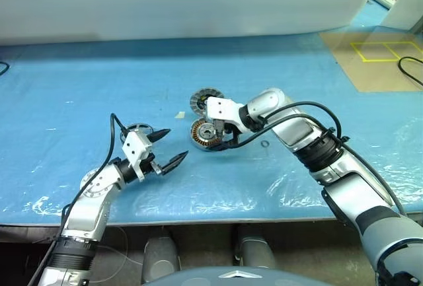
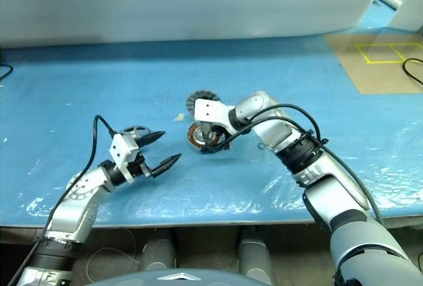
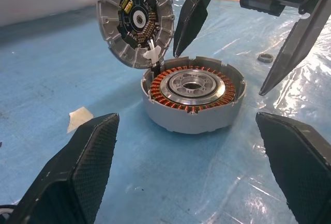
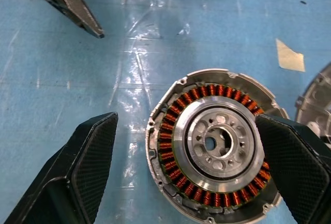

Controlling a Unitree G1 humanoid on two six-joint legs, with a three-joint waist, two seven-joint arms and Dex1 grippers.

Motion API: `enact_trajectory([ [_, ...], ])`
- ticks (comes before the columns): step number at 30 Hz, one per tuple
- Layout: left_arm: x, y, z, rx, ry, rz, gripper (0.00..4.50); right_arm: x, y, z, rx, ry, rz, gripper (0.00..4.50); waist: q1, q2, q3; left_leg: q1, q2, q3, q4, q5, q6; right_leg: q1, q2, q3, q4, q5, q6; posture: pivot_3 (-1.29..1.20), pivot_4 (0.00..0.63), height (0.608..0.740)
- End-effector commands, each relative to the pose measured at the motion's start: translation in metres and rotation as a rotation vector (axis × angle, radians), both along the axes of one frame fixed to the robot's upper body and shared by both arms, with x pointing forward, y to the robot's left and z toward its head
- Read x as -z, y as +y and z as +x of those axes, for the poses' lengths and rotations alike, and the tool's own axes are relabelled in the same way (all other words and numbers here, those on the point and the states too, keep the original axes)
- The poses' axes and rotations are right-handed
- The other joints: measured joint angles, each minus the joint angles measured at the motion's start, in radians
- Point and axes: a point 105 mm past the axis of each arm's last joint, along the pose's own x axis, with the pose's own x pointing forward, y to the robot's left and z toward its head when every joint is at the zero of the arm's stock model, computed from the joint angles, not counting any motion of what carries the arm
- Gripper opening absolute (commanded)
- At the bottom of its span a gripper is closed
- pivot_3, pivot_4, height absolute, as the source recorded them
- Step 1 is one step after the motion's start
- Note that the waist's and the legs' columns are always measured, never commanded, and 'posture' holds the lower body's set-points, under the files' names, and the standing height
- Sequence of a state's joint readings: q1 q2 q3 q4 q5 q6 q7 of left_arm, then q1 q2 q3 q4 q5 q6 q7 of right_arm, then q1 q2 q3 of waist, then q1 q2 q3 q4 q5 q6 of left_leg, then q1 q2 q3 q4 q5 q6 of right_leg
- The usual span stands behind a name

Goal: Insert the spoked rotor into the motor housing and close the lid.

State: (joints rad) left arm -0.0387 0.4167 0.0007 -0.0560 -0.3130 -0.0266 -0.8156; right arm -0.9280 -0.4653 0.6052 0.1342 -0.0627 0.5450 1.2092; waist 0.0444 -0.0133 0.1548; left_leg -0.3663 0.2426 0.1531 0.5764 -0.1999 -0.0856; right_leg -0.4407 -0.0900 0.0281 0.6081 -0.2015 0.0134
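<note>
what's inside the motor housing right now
Inside the motor housing: a ring of copper windings around a silver hub with a centre hole. Its hinged lid stands open. The right hand's finger covers one edge.

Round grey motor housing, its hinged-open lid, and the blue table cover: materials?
Round grey motor housing: looks like cast metal, matt grey wall; a ring of copper-coloured wire windings surrounds a bright machined silver hub. Hinged-open lid: same matt grey metal with ribbed rim, probably aluminium, dark circuit board inside. Blue table cover: seems a thin plastic sheet, glossy, wrinkled, with glare.
</note>
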Motion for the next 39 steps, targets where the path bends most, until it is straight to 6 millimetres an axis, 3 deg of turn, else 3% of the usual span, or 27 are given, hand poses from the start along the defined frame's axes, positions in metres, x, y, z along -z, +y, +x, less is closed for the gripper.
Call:
enact_trajectory([
  [1,-0.016,0.001,-0.001,-0.002,-0.07,-0.006,4.47,-0.006,0.006,-0.003,-0.046,-0.036,-0.02,4.5,0.001,0.0,0.0,0.0,0.0,0.0,0.0,0.0,0.0,0.0,0.0,0.0,0.0,0.0,0.0,0.0,0.15,0.74],
  [21,-0.016,-0.001,0.001,-0.005,-0.075,-0.015,4.47,0.031,0.0,0.005,-0.049,-0.133,-0.181,4.5,0.0,0.0,0.0,0.001,0.0,0.0,0.001,0.0,0.0,0.0,0.0,0.0,0.002,0.0,0.0,0.0,0.15,0.74],
  [28,-0.015,-0.002,0.002,-0.001,-0.072,-0.012,4.5,0.032,0.002,0.005,-0.052,-0.141,-0.173,2.27,-0.001,-0.001,-0.001,0.003,0.0,0.0,0.002,0.0,0.0,0.001,0.0,0.001,0.003,0.0,0.0,0.0,0.15,0.74],
  [34,-0.016,-0.004,0.003,0.006,-0.073,-0.011,4.5,0.028,0.003,0.004,-0.056,-0.142,-0.165,2.14,-0.001,-0.001,-0.001,0.005,0.0,0.0,0.002,0.0,0.0,0.002,0.0,0.001,0.006,0.0,0.0,0.0,0.15,0.74],
  [39,-0.017,-0.004,0.002,0.013,-0.075,-0.012,4.5,0.028,0.003,-0.01,-0.099,-0.109,-0.181,2.14,0.0,-0.001,-0.001,0.004,0.0,0.0,0.003,0.0,0.0,0.002,0.0,0.001,0.005,0.0,0.0,0.0,0.15,0.74],
])
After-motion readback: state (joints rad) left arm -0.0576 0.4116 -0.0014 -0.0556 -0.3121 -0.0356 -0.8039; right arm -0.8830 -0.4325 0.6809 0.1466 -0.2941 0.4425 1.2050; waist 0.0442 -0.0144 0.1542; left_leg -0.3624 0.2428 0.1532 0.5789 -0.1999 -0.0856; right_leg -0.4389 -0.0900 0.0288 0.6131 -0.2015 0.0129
